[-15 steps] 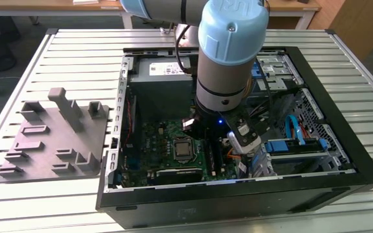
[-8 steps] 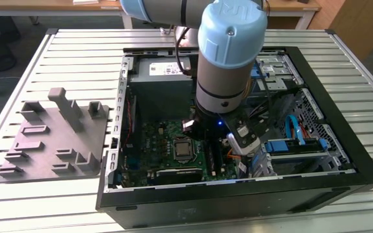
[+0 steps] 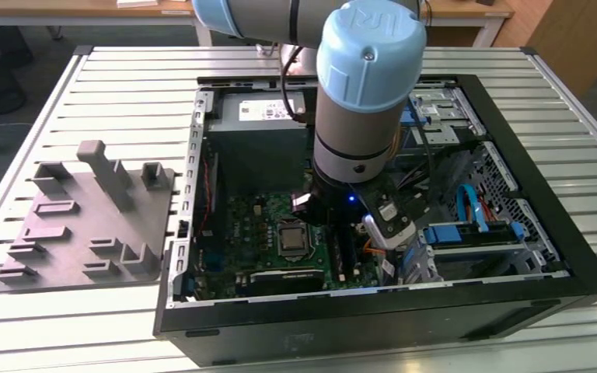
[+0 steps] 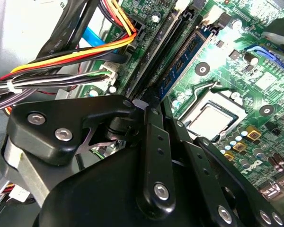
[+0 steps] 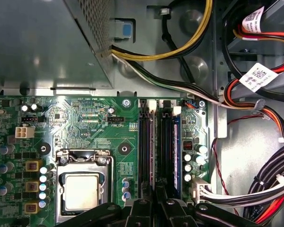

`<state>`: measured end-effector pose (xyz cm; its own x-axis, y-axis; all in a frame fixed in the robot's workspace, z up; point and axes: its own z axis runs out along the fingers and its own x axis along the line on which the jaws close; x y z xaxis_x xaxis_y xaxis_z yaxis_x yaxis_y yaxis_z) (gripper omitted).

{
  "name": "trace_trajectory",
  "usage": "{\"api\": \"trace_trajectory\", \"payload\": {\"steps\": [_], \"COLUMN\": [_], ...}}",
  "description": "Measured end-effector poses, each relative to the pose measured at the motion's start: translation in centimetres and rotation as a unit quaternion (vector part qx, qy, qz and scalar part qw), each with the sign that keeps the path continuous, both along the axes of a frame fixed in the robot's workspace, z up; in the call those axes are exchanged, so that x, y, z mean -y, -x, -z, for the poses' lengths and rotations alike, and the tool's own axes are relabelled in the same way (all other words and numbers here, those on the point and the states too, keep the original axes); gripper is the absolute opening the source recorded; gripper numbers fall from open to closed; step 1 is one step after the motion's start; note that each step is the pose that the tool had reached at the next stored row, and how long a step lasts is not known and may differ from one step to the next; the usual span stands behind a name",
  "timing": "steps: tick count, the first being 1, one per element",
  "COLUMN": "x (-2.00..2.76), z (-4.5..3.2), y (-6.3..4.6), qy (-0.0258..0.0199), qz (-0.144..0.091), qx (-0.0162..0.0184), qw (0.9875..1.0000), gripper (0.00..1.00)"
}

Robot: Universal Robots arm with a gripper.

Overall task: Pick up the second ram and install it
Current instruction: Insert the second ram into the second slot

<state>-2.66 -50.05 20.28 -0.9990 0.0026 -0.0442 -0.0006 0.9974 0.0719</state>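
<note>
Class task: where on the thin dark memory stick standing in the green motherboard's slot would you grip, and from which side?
Probably best: grip the thin dark memory stick mid-length by its exposed top edge, coming straight down, pinching its two flat faces. It stands on edge in the green motherboard, with another slot close alongside.

slatted table [image 3: 91,78], computer case [image 3: 547,256], grey tray [image 3: 81,225]
</note>
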Motion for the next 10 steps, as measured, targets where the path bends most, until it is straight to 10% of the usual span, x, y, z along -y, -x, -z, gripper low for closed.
{"api": "trace_trajectory", "payload": {"steps": [10], "x": [0.01], "z": [-0.26], "y": [0.0], "qy": [0.0002], "qz": [0.0], "qx": [0.0], "qw": [1.0], "gripper": [0.22]}}
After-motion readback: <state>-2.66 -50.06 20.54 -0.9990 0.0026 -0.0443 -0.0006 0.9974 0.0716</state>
